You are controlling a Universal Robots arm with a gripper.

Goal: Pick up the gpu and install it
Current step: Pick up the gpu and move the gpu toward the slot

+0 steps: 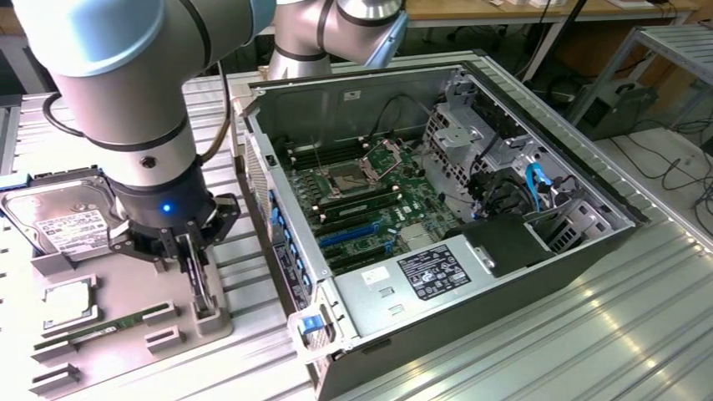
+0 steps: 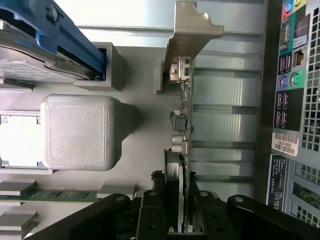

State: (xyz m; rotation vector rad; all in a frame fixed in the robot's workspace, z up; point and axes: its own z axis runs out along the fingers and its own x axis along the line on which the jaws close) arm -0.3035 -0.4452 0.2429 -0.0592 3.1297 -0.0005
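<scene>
An open black metal computer case (image 1: 579, 276) lies on the ribbed aluminium bench (image 1: 624, 334), and a grey plastic fixture tray (image 1: 123, 334) sits beside it towards the exterior view's left. The black two-fingered claw (image 1: 196, 276) (image 2: 179, 220) is clamped on the gpu (image 1: 199, 292) (image 2: 184, 125), a thin green card with a pale metal bracket. The gpu stands on edge at the tray's case-side edge.

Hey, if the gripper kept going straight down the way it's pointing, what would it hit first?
The gripper is closed on the gpu, standing on edge in the grey tray; going further down would likely press that card into the tray's slot first.
</scene>
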